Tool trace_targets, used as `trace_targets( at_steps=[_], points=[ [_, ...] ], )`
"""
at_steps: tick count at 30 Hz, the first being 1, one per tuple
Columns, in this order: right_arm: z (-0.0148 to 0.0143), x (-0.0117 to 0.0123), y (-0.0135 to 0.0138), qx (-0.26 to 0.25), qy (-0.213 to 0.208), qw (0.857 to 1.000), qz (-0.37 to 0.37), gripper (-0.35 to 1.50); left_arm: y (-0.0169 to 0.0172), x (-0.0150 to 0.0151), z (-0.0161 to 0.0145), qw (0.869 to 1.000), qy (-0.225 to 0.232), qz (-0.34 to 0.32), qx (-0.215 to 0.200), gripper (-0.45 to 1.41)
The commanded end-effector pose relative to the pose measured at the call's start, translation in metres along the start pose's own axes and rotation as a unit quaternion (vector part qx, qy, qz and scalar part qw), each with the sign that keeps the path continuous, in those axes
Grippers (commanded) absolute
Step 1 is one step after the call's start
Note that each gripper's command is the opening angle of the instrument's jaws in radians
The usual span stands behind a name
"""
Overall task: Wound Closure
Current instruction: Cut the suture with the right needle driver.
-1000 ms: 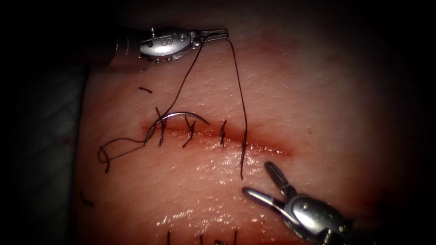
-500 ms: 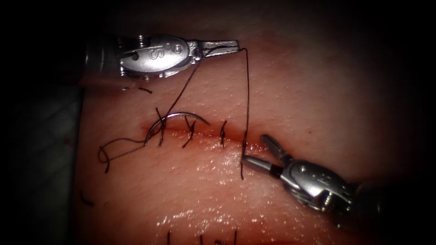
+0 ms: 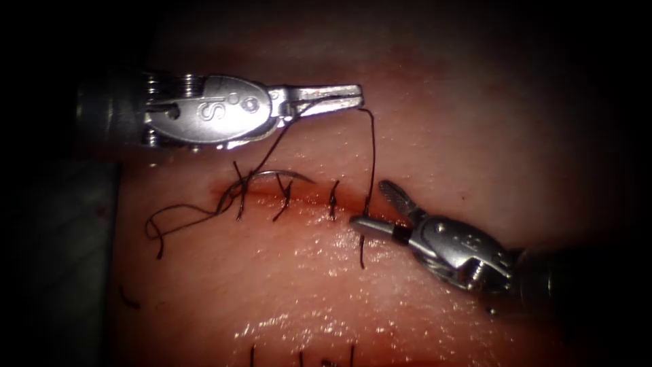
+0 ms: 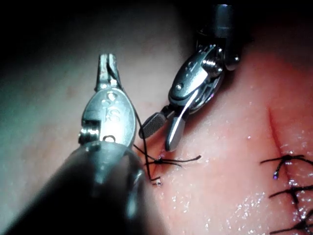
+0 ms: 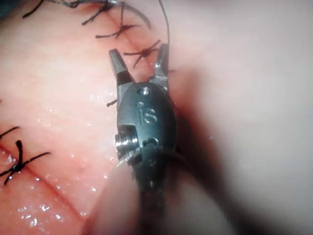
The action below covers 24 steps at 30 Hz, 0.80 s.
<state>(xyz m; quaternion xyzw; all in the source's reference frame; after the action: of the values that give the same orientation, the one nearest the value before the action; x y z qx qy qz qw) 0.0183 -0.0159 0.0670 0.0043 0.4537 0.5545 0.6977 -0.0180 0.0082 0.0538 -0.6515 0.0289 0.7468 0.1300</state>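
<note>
left hand [image 3: 350,95] pinching thread [image 3: 372,156] | right hand [image 3: 370,207] spread astride thread, apparently | needle [image 3: 275,175] loose on tissue [image 3: 441,136]

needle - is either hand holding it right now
No. The needle lies free across the cut; the left hand is shut on the thread, and the right hand is open.

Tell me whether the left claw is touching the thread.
Touching. In the endoscope view the left claw is shut on the thread, which hangs from its tip to the cut. The needle lies on the tissue, unheld.
</note>
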Motion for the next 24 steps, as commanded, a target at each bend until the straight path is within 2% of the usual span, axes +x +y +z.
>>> trace_targets(
  at_steps=[1, 7, 15, 24],
  points=[
    [0.0008, -0.0006, -0.0005, -0.002, 0.0, 1.0, 0.001, 1.06, 0.0, -0.0002, 0.0006, 1.0, 0.001, 0.003, 0.002, -0.45],
    [0.0018, -0.0006, -0.0011, -0.021, 0.019, 1.0, -0.011, 0.99, 0.0005, 0.0012, 0.0008, 1.0, -0.001, 0.014, 0.004, -0.45],
    [0.0034, -0.0005, -0.001, -0.042, 0.031, 0.998, -0.023, 0.99, 0.0009, 0.0022, 0.0009, 1.0, -0.001, 0.02, 0.004, -0.45],
    [0.0056, -0.0008, -0.001, -0.055, 0.042, 0.997, -0.028, 0.94, 0.001, 0.0023, 0.0015, 1.0, -0.003, 0.02, 0.007, -0.45]
  ],
)
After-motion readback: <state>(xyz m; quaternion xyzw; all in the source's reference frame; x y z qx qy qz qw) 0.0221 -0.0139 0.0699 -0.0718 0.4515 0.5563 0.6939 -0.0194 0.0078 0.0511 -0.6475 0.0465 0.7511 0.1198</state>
